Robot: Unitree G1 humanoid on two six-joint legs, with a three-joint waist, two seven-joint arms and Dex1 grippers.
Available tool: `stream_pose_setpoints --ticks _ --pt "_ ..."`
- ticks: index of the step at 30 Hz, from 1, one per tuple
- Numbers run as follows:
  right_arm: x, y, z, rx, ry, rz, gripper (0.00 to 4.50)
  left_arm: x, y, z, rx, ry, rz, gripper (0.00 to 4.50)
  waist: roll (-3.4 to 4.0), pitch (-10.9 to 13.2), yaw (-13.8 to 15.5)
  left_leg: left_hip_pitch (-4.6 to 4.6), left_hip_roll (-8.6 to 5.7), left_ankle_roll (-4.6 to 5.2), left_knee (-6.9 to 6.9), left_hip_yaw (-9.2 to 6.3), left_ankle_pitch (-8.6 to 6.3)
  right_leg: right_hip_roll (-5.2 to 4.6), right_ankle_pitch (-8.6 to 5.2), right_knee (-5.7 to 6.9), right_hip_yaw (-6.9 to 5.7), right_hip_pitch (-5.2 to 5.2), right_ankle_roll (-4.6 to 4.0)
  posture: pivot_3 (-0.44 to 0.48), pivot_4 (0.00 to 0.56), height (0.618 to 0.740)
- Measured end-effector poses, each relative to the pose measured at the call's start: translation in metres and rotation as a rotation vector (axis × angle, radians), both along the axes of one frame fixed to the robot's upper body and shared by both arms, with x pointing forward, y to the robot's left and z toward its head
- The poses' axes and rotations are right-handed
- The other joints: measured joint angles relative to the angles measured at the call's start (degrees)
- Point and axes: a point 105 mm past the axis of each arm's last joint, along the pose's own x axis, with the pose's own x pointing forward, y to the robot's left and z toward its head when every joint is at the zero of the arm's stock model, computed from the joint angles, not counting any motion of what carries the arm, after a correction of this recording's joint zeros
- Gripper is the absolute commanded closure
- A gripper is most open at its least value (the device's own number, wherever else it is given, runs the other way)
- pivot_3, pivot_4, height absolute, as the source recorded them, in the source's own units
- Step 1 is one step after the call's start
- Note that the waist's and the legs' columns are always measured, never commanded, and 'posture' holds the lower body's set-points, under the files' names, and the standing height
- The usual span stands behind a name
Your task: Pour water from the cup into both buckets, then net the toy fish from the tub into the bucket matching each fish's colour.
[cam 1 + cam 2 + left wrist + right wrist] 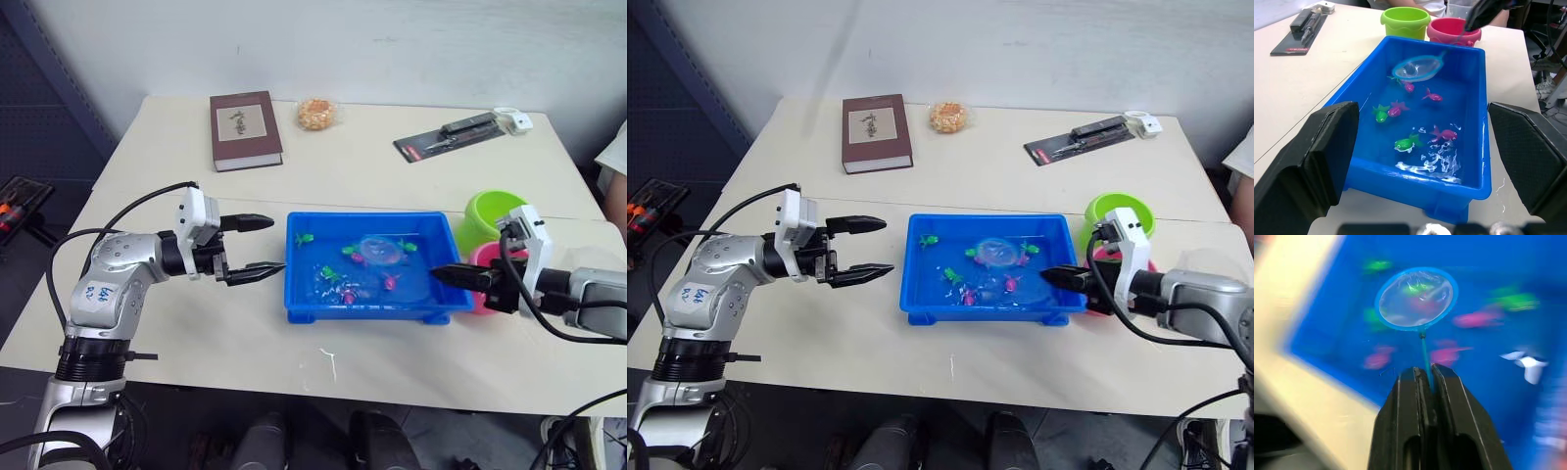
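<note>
The blue tub (304, 309) sits mid-table with water and several small green and pink toy fish (1405, 144) in it. My right gripper (448, 275) is at the tub's right end, shut on the handle of the net (1417, 298), whose light blue hoop (378, 250) hovers over the fish in the tub's far middle. The lime green bucket (486, 215) and the pink bucket (1452, 30) stand just right of the tub, the pink one partly behind my right arm. My left gripper (258, 247) is open just left of the tub, holding nothing. The cup is to the right of the buckets.
A brown book (245, 129), a wrapped snack (317, 114) and a black carded tool pack (453, 135) lie along the table's far side. A small white object (515, 121) sits by the far right corner. A person's sleeve (617, 147) shows at the right edge.
</note>
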Motion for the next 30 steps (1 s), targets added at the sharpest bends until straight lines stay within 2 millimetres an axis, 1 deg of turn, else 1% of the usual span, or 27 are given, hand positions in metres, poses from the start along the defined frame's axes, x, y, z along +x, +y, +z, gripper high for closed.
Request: stream_pose_setpoints --ticks 1,2,5,7,8,10,13,18,23,26,28,29,30 --pt "0.003 -0.008 0.001 -0.095 -0.030 -0.005 4.50 0.000 0.000 0.000 0.000 0.001 -0.001 0.01 0.00 0.00 -0.01 0.00 0.00 0.00 -0.02 0.01 0.00 0.02 0.00 -0.02 0.01 -0.01 0.00 0.000 0.150 0.738" --pt "0.004 -0.010 0.001 -0.138 -0.052 0.006 4.50 0.000 0.000 0.000 0.000 0.001 -0.001 0.01 0.00 0.00 0.00 0.00 0.02 0.00 -0.03 0.00 0.00 0.04 0.00 -0.03 0.01 0.00 0.00 0.000 0.150 0.738" --pt "0.004 -0.002 -0.001 -0.164 -0.082 0.088 4.50 0.000 -0.001 -0.001 0.002 0.003 -0.005 0.01 -0.01 0.00 -0.08 0.01 0.04 0.00 -0.03 0.00 0.00 0.04 0.00 -0.01 0.00 0.00 0.00 0.000 0.150 0.738" --pt "0.004 0.000 -0.004 -0.194 -0.088 0.120 4.50 0.000 -0.001 -0.001 0.003 0.004 -0.006 0.01 -0.01 0.00 -0.08 0.01 0.04 0.00 -0.02 0.01 0.00 0.03 0.00 0.00 0.00 0.00 0.00 0.000 0.150 0.738" --pt "0.005 -0.002 -0.006 -0.232 -0.092 0.130 4.50 0.000 -0.001 -0.001 0.003 0.004 -0.007 0.01 -0.01 0.00 -0.05 0.01 0.03 0.00 -0.01 0.00 0.00 0.02 0.00 0.00 0.00 0.00 0.00 0.000 0.150 0.738" --pt "0.005 -0.008 -0.009 -0.396 -0.102 0.163 4.50 0.000 -0.001 -0.001 0.003 0.005 -0.007 0.01 0.00 0.00 -0.05 0.00 0.02 0.00 -0.01 0.00 0.00 0.02 0.00 -0.02 0.00 -0.01 0.00 0.000 0.150 0.738" --pt "0.009 -0.008 -0.009 -0.494 -0.145 0.205 4.50 0.000 0.000 -0.002 0.003 0.009 -0.007 0.01 0.00 0.00 -0.04 0.00 0.01 0.00 0.00 -0.01 0.00 0.01 0.00 -0.03 0.00 0.00 0.00 0.000 0.150 0.738" --pt "0.015 -0.007 -0.011 -0.615 -0.197 0.250 4.50 0.000 0.000 -0.002 0.002 0.011 -0.006 0.01 0.00 0.00 -0.04 0.00 0.02 -0.01 0.00 -0.01 0.00 0.01 0.00 -0.03 -0.02 -0.01 0.00 0.000 0.150 0.738" --pt "0.017 -0.004 -0.019 -0.745 -0.224 0.319 4.50 0.001 0.000 -0.003 0.000 0.015 -0.002 0.01 0.00 0.00 -0.05 0.00 0.01 -0.01 0.00 -0.01 0.00 0.02 0.00 -0.02 -0.02 -0.01 0.00 0.000 0.150 0.738" --pt "0.021 -0.003 -0.014 -0.820 -0.257 0.335 4.50 0.002 0.001 -0.003 -0.001 0.020 0.000 0.01 0.00 0.00 -0.06 0.00 0.00 -0.02 0.01 -0.01 0.01 0.02 0.00 -0.02 -0.02 -0.01 0.00 0.000 0.150 0.738" --pt "0.024 0.001 -0.010 -0.861 -0.282 0.363 4.50 0.002 0.001 -0.003 -0.001 0.020 0.000 0.01 0.00 0.00 -0.07 0.00 0.02 -0.03 0.01 -0.02 0.01 0.04 0.00 -0.02 -0.03 -0.01 0.00 0.000 0.150 0.738" --pt "0.024 0.003 -0.010 -0.857 -0.280 0.370 4.50 0.002 0.001 -0.003 -0.001 0.020 -0.001 0.01 0.00 0.00 -0.07 0.00 0.02 -0.03 0.01 -0.02 0.01 0.04 0.00 -0.02 -0.03 -0.01 0.00 0.000 0.150 0.738" --pt "0.026 0.009 -0.009 -0.819 -0.280 0.372 4.50 0.003 0.001 -0.003 -0.001 0.021 -0.001 0.01 0.00 0.00 -0.20 0.01 0.03 -0.04 0.01 -0.03 0.01 0.05 0.00 -0.02 -0.04 0.00 0.00 0.000 0.150 0.738"
